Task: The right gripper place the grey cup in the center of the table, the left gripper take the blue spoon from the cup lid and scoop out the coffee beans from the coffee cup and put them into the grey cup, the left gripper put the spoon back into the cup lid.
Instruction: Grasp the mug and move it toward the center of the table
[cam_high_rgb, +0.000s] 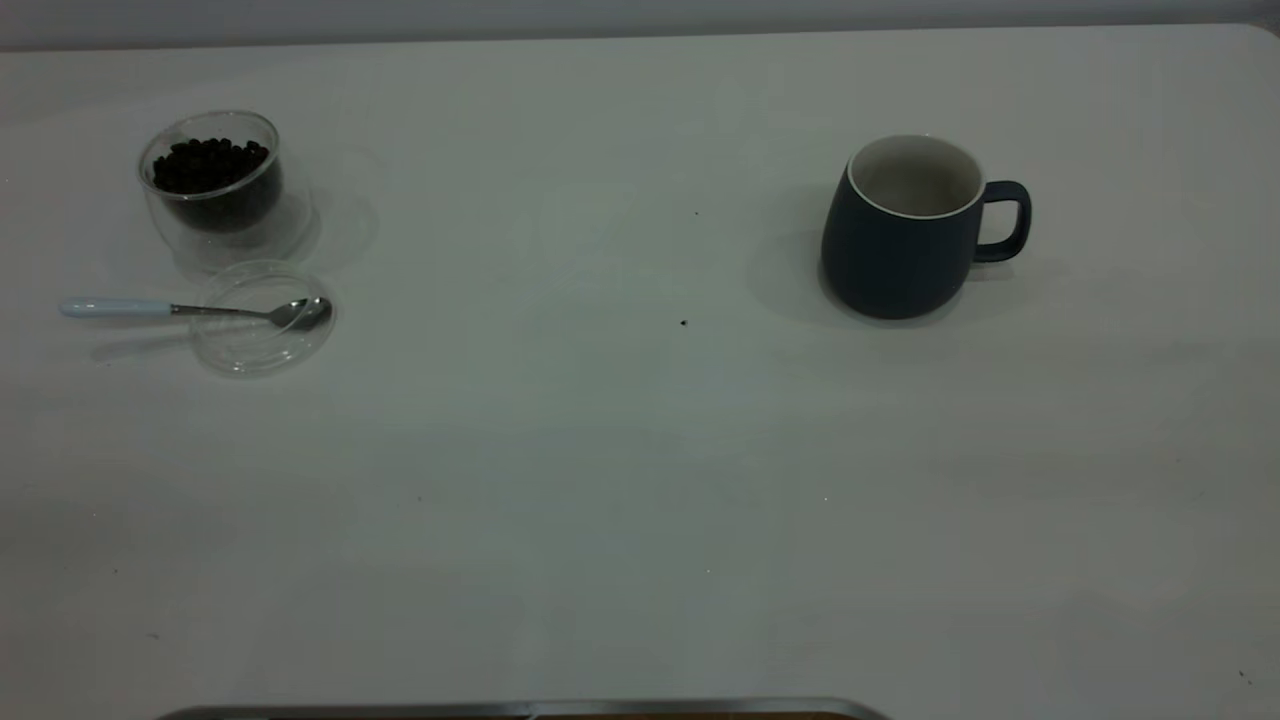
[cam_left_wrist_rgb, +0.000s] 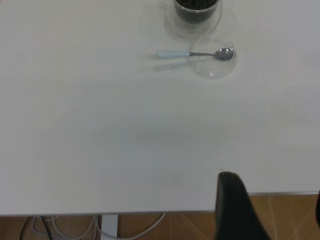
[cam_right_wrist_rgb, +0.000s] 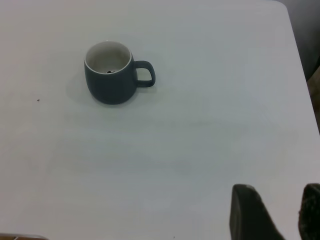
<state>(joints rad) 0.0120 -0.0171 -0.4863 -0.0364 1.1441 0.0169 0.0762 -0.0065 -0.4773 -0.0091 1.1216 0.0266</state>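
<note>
The grey cup (cam_high_rgb: 905, 245) stands upright at the right of the white table (cam_high_rgb: 640, 480), handle to the right; in the right wrist view the grey cup (cam_right_wrist_rgb: 111, 75) has a small dark speck inside. At the far left the clear coffee cup (cam_high_rgb: 215, 185) holds coffee beans (cam_high_rgb: 210, 165). In front of it lies the cup lid (cam_high_rgb: 262, 318) with the blue spoon (cam_high_rgb: 190, 310) across it, bowl on the lid, handle pointing left. My left gripper (cam_left_wrist_rgb: 272, 200) hangs open over the table's near edge, far from the spoon (cam_left_wrist_rgb: 195, 53). My right gripper (cam_right_wrist_rgb: 280, 200) is open, well short of the cup.
A metal strip (cam_high_rgb: 520, 710) runs along the bottom of the exterior view. Beyond the table's edge the left wrist view shows brown floor and cables (cam_left_wrist_rgb: 125, 227). The table's rounded corner (cam_right_wrist_rgb: 285, 10) shows in the right wrist view. A few dark specks (cam_high_rgb: 684, 322) dot the tabletop.
</note>
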